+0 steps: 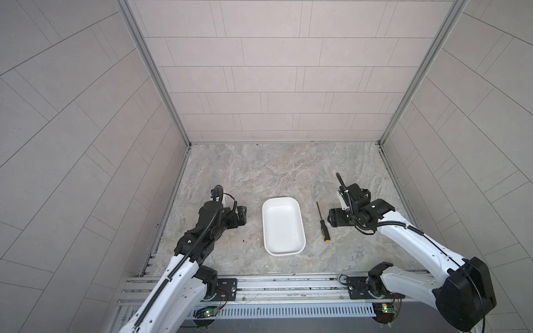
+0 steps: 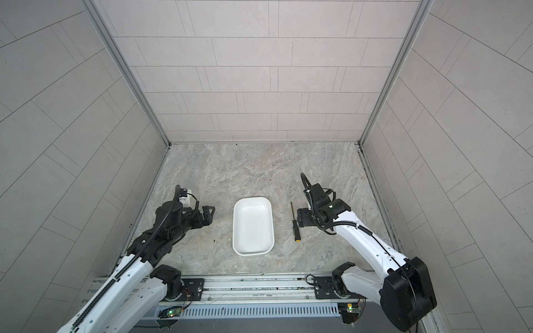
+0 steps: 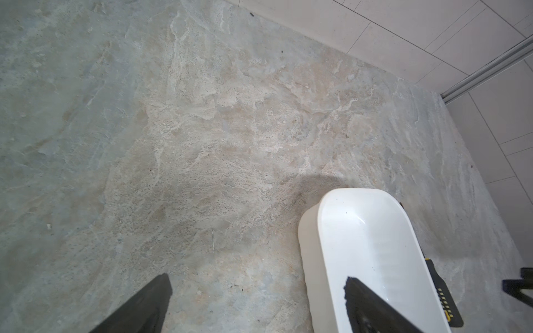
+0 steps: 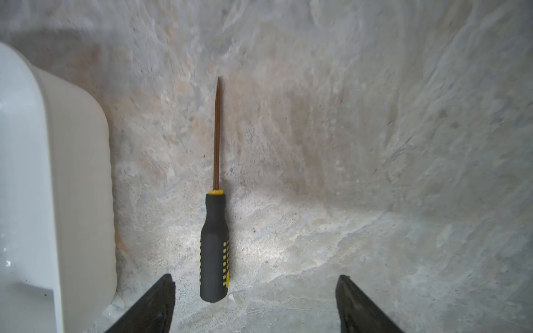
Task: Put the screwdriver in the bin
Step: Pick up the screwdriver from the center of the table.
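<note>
Right hand (image 4: 255,281) hangs low over the marbled table (image 1: 259,173), jaws spread wide, grasping nothing; left hand (image 3: 258,281) is likewise released and empty; the white bin (image 1: 283,227) sits between the two arms; the screwdriver (image 1: 323,224) lies flat on the table just beside the bin, its handle below the right hand's fingers, touching neither.

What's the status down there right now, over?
Left gripper open, empty, beside the bin. Right gripper open, empty, close by the screwdriver. That screwdriver lies flat on the table beside the bin, untouched. Nothing between them.
</note>
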{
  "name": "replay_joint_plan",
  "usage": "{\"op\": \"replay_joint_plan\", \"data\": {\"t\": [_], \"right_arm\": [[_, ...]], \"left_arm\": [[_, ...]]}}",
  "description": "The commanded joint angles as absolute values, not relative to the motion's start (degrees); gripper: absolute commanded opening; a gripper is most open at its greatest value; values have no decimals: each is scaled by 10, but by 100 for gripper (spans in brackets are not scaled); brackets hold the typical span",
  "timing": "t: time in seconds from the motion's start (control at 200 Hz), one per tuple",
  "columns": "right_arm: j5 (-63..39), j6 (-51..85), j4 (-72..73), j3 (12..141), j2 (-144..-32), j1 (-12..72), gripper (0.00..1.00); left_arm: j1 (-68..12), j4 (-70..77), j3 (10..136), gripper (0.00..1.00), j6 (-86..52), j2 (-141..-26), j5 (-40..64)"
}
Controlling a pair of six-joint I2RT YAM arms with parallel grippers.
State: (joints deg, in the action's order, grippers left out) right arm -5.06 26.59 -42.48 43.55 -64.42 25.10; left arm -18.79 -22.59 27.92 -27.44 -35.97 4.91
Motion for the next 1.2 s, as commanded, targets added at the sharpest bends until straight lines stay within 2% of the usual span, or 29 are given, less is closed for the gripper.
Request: {"op": "replay_joint_plan", "data": {"t": [0.0,0.17,0.48,0.691,0.906,1.191], "right_arm": [[-46,309,-413,415,-654,287,82],[-49,318,-380,390,-671,308,80],[-70,305,-345,381,-717,321,67],[-71,300,-321,375,-744,322,63],[-70,299,-299,375,-770,323,52],[-67,298,-287,376,-797,324,41]], "left_arm": [[-193,-285,272,100,-298,-340,55],[-197,-286,253,100,-299,-327,74],[-203,-278,224,100,-283,-308,81],[-204,-267,213,100,-278,-306,81],[-204,-264,214,100,-265,-305,75],[-203,-252,210,100,-258,-308,90]]}}
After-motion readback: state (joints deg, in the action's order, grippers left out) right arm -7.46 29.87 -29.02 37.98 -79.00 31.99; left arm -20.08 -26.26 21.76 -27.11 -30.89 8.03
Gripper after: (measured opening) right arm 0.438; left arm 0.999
